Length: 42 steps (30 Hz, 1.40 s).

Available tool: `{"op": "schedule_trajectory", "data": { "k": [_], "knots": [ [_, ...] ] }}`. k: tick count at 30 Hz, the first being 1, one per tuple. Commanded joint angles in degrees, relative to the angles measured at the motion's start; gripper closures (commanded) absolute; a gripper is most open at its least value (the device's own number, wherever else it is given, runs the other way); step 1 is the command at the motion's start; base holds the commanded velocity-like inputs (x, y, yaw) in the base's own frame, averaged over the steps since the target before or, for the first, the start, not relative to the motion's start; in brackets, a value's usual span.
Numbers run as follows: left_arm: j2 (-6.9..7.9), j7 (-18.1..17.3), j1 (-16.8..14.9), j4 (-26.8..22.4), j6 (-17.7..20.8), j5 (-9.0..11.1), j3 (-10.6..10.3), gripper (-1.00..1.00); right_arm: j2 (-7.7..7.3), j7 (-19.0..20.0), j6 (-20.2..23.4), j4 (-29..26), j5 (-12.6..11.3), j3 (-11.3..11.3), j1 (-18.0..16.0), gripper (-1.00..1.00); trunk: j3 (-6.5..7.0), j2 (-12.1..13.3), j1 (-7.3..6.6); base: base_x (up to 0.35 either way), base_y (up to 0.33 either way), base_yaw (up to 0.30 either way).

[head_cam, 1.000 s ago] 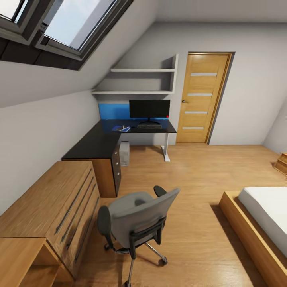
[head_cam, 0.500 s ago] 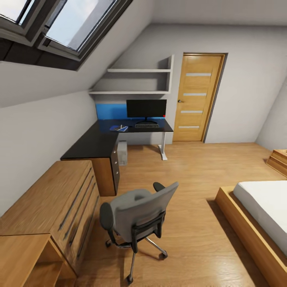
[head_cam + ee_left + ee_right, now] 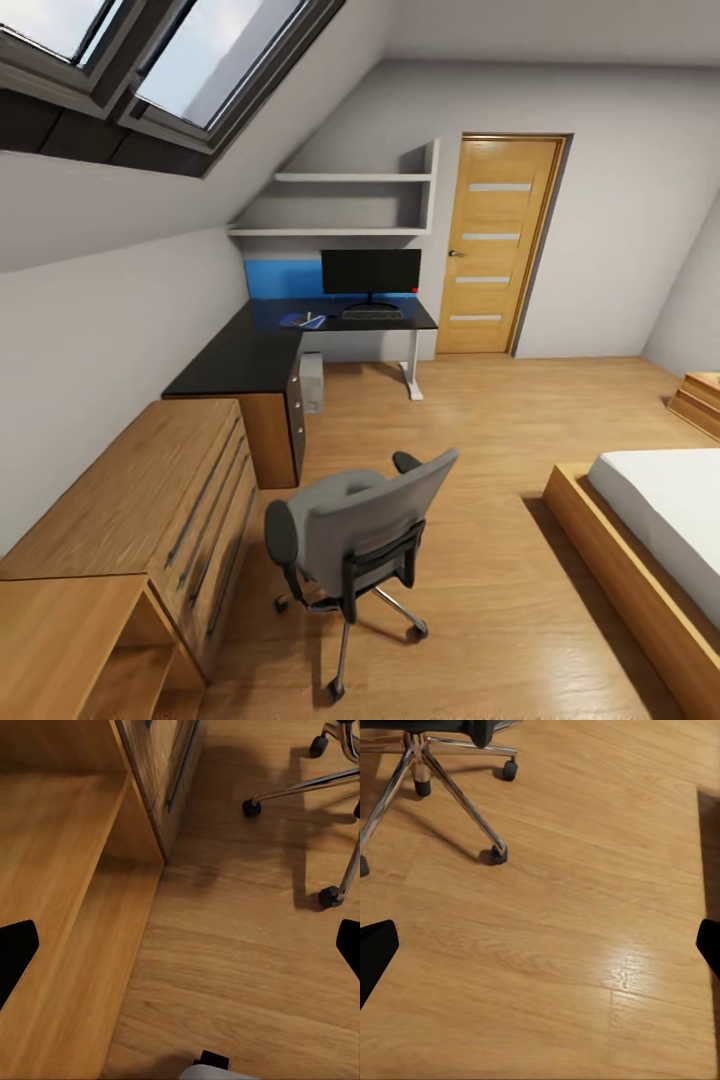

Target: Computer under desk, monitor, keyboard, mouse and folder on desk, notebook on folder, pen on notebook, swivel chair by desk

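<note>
- Your left tool and right tool hang over bare floor, fingertips spread wide at the frame edges, released, grasping nothing.
- Since a second ago your view has shifted slightly and the swivel chair sits a little differently in frame; it's well apart from the table, so that step remains.
- The chair's grey back faces you.
- On the table: monitor, keyboard, folder; computer beneath.

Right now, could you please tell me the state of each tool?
Left tool: open, holding nothing, above the floor.
Right tool: open, holding nothing.
</note>
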Motion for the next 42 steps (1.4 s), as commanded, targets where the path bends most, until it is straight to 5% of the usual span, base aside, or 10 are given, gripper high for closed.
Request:
{"op": "schedule_trajectory", "data": {
  "k": [1,42],
  "knots": [
    [-0.01,0.3,0.0,0.0,-0.1,0.2,-0.5,-1.0,0.0,-0.5,-0.1,0.1,0.6,-0.1,-0.1,-1.0,-0.13,-0.1,0.03,-0.079,0.178,0.0],
    [-0.01,0.4,0.0,0.0,-0.1,0.2,-0.5,-1.0,-0.09,-0.5,-0.2,0.1,0.6,-0.3,-0.1,-1.0,-0.13,-0.1,0.03,-0.015,0.052,0.0]
  ]
}}
